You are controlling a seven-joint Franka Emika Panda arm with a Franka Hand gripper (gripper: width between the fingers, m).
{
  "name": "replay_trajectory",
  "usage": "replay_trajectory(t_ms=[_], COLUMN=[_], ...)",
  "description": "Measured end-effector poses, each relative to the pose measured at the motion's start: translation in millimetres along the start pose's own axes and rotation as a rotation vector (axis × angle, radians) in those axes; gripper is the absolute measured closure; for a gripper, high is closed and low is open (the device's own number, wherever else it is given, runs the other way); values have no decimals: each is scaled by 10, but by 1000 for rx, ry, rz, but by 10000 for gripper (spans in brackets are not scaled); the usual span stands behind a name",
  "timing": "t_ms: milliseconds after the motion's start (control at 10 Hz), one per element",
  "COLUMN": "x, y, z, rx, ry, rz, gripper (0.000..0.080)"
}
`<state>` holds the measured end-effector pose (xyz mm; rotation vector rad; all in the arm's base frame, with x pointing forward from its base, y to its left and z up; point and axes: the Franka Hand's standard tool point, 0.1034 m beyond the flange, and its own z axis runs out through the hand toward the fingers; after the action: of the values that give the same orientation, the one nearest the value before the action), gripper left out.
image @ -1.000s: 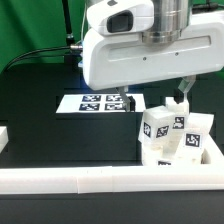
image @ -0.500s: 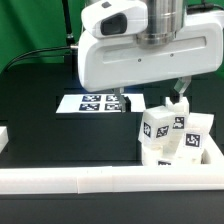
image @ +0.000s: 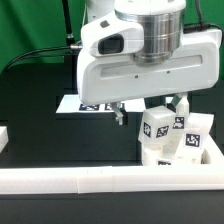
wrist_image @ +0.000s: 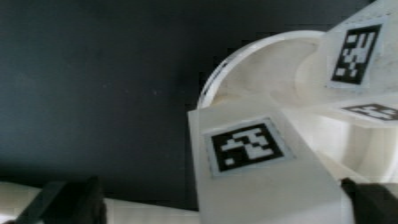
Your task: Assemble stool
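Fingers (image: 119, 112) of gripper (image: 148, 108) spread apart, hovering above tagged stool legs (image: 158, 129); marker board (image: 88, 104) behind, border rail (image: 100, 180) in front.

A black tabletop (image: 40, 125) bordered by white rails (image: 70, 180), with green backdrop (image: 30, 25) behind.

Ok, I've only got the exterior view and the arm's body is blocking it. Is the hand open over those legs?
Observer: Yes. The wrist view shows the hand open, with one tagged leg between its fingers.
Operator: Is it touching that leg?
Observer: The finger I see best stands clear of it, with dark table showing between them.
Operator: And where's the seat?
Observer: A curved white rim, the seat by its look, shows just behind that leg.
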<state>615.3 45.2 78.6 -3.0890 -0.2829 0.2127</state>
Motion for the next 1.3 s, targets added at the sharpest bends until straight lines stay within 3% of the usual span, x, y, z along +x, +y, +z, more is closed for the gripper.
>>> replay_trajectory(t_ms=[300, 500, 900, 1200, 1300], x=[3, 7, 4, 28, 31], y=[-46, -45, -31, -90, -106], z=[-3, -6, 1, 6, 5], rx=[-7, -8, -7, -7, 7], ry=[-2, 0, -1, 40, 57], rz=[11, 15, 141, 534, 684], gripper=[163, 464, 464, 462, 462])
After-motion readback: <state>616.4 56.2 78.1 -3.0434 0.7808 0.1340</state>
